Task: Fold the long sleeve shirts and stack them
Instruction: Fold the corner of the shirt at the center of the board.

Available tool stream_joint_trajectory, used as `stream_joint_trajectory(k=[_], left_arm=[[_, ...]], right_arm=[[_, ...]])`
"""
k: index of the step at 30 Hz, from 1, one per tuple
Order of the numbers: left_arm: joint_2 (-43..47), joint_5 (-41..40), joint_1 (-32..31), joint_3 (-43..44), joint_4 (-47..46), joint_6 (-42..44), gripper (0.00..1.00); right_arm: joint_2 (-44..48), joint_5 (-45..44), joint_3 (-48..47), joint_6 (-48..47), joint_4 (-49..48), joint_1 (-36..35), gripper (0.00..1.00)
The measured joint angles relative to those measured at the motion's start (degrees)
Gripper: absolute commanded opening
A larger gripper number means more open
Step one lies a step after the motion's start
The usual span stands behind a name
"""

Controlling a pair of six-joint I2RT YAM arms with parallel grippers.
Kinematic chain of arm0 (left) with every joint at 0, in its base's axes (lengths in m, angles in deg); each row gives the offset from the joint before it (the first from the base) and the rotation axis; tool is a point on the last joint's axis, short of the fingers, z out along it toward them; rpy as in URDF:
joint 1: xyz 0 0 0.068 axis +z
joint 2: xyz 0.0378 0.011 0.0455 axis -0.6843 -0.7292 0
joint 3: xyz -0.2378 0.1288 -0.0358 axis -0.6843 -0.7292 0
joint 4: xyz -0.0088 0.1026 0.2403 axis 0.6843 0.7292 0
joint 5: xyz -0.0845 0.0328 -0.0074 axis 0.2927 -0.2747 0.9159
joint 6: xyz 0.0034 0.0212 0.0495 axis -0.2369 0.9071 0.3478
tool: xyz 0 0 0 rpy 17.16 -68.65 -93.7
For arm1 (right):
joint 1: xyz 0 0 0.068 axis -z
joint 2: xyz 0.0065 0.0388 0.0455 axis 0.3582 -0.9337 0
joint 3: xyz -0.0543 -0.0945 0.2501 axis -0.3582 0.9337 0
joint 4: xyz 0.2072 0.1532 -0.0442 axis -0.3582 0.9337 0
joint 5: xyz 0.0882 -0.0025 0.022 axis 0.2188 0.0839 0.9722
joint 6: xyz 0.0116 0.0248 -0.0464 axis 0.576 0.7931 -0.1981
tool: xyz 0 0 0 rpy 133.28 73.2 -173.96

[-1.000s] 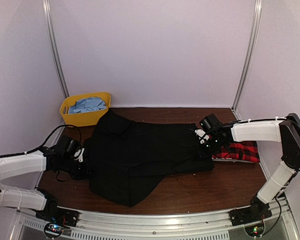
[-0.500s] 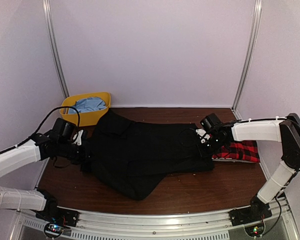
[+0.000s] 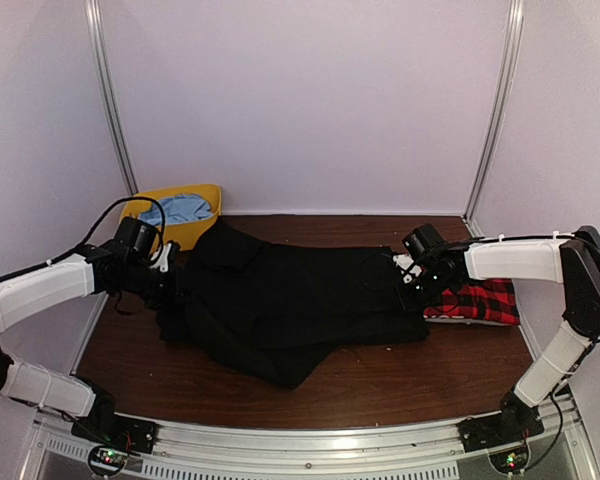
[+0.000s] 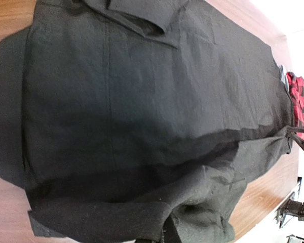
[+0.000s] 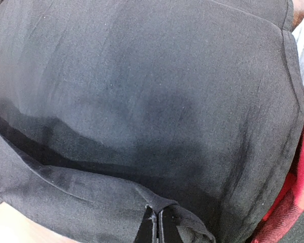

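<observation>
Black cloth is on the move again, so quick update. My left tool (image 3: 170, 285) has swung from the near-left corner of the worktop (image 3: 410, 385) back toward the bin (image 3: 198, 230) over the last second. The left edge of the black shirt (image 3: 300, 300) came along with it. I can't see the fingers in the left wrist view, but cloth bunches up right where they'd be and it tracks the arm, so I'd call it clamped on the shirt. The big flap that was hanging toward the near edge has pulled in. It's narrower now and its tip sits more toward the middle.

Over on the right not much has changed. My right tool (image 3: 412, 287) has barely budged, and the wrist cam shows its fingers (image 5: 153, 225) pinched together on a fold of black cloth. It's holding that end down while the left side does the work. The plaid shirt (image 3: 480, 300) is just beside it, folded flat, with the black one's end lapping over its left edge.

My read is that I'm mid-fold, bringing one side over the body. The black shirt is nowhere near a tidy rectangle yet, and stacking comes after that.
</observation>
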Motion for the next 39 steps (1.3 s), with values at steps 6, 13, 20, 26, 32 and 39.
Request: stream_joint_trajectory(k=[6,13,20,26,32,39], left_arm=[[-3.96,0.00,1.55,1.44,-0.39,2.29,0.02],[-8.09,0.52,2.29,1.16,-3.02,3.61,0.02],[-12.79,1.81,2.56,-0.04,-6.10,4.50,0.02],[-12.81,2.58,2.56,-0.37,-6.43,4.90,0.00],[-10.05,2.67,2.56,-0.66,-6.36,4.90,0.00],[-12.44,2.60,2.56,-0.66,-6.78,5.25,0.02]], right_arm=[[0.00,0.02,0.00,0.00,0.02,0.07,0.00],[0.63,0.02,0.07,0.02,0.76,0.07,0.00],[6.16,0.09,0.96,0.33,3.45,-0.04,0.00],[12.61,0.37,5.29,2.05,5.38,-1.57,0.00],[17.46,0.83,9.92,3.91,6.86,-2.97,0.00],[13.60,0.11,8.83,4.28,6.67,-2.95,0.00]])
